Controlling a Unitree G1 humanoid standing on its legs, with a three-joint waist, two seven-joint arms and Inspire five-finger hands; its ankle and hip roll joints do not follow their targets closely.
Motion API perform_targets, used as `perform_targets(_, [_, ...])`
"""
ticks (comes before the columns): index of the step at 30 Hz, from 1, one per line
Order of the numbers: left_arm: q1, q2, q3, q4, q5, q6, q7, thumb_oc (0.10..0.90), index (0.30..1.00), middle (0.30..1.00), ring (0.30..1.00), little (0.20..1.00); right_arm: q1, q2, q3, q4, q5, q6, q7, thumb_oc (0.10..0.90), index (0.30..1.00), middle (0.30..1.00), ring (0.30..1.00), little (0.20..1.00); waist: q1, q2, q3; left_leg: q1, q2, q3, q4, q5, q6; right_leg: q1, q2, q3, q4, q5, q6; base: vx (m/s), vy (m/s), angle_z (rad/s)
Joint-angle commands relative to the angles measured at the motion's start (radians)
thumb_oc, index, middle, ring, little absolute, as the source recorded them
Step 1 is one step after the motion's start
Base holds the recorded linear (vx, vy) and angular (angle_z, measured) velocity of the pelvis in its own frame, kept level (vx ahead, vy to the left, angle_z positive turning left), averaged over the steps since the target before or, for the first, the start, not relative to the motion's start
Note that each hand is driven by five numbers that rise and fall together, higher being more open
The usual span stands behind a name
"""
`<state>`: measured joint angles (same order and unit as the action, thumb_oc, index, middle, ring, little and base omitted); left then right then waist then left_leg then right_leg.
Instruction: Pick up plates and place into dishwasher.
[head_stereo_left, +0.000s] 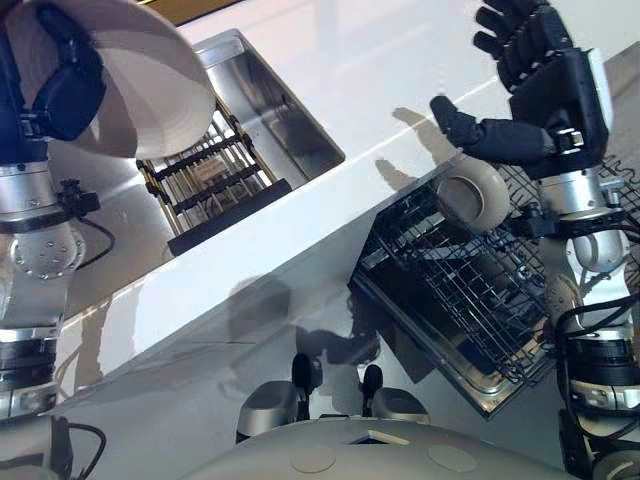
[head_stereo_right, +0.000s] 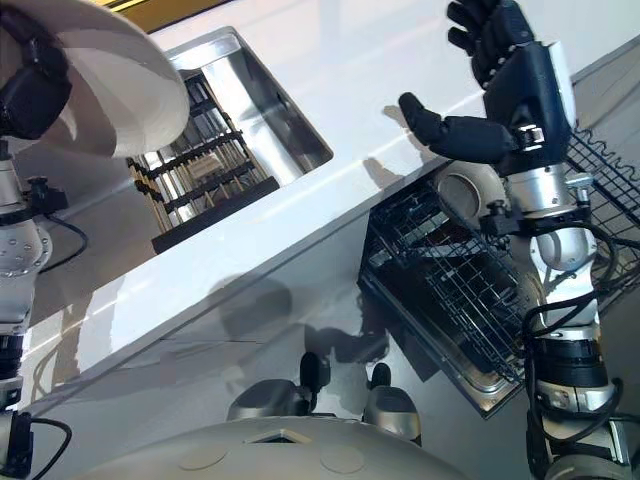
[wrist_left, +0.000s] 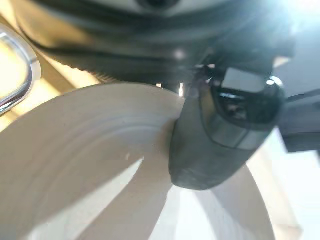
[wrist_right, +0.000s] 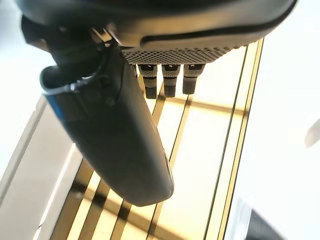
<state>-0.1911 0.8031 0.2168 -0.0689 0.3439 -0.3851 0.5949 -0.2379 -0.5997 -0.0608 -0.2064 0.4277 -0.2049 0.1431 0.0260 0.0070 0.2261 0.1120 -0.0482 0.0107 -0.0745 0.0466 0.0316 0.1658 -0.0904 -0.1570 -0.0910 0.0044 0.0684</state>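
Above the sink (head_stereo_left: 290, 110), at the robot's left, a large pale plate (head_stereo_left: 150, 80) is held up by the left hand (head_stereo_left: 60, 85), whose thumb is pressed across the plate's face in the left wrist view while the fingers are wrapped behind the rim. Below the plate, a dark drying rack (head_stereo_left: 215, 180) is laid across the sink. The white counter (head_stereo_left: 400, 60) runs between the sink and the pulled-out dishwasher rack (head_stereo_left: 470, 290), which is seen at the robot's right, well apart from the plate. A pale bowl or cup (head_stereo_left: 475, 195) is already seated in that wire rack, just under the right arm. The right hand (head_stereo_left: 530, 85) is raised over the counter edge with fingers straight and spread, and nothing is held in it.

The plate is judged to have been lifted but not yet carried across. The hold appears to be a pinch near one edge, so the plate could be tipped or let slip if it is swung quickly toward the rack. The plate could also be knocked against the counter edge or the raised right hand on the way, and the bowl could be struck if the plate is lowered too near it.
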Motion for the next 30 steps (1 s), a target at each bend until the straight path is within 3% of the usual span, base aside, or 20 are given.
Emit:
perform_targets(1, [-0.122, 0.015, -0.046, -0.01, 0.062, -0.066, 0.141, 0.1, 0.3, 0.3, 0.3, 0.2, -0.102, 0.005, 0.023, -0.07, 0.081, -0.052, 0.0, 0.8, 0.9, 0.9, 0.9, 0.9, -0.004, 0.014, -0.192, 0.008, -0.001, 0.004, 0.043, -0.128, -0.012, -0.076, 0.086, -0.031, 0.177, -0.167, -0.043, 0.04, -0.06, 0.14])
perform_targets(11, [-0.231, -0.065, -0.241, -0.026, 0.18, -0.053, 0.229, 0.1, 0.3, 0.3, 0.3, 0.2, -0.175, 0.103, 0.185, -0.04, 0.192, 0.044, 0.016, 0.8, 0.9, 0.9, 0.9, 0.9, -0.006, 0.011, -0.201, 0.022, 0.0, -0.001, 0.049, -0.14, -0.015, -0.059, 0.089, -0.034, 0.182, -0.182, -0.046, 0.04, -0.037, 0.05])
perform_targets(21, [-0.281, -0.126, -0.368, 0.016, 0.157, -0.036, 0.227, 0.1, 0.3, 0.3, 0.3, 0.2, -0.205, 0.148, 0.274, 0.001, 0.201, 0.071, 0.044, 0.8, 0.9, 0.9, 0.9, 0.9, -0.013, 0.01, -0.203, 0.026, -0.001, 0.005, 0.055, -0.142, -0.011, -0.053, 0.093, -0.025, 0.18, -0.179, -0.045, 0.02, -0.009, 0.0])
perform_targets(30, [-0.293, -0.187, -0.448, 0.048, 0.128, -0.062, 0.21, 0.1, 0.3, 0.3, 0.3, 0.2, -0.223, 0.195, 0.338, 0.016, 0.207, 0.093, 0.062, 0.8, 0.9, 0.9, 0.9, 0.9, -0.014, 0.01, -0.199, 0.031, -0.002, 0.009, 0.063, -0.148, -0.008, -0.046, 0.094, -0.021, 0.178, -0.178, -0.044, 0.02, 0.0, -0.03])
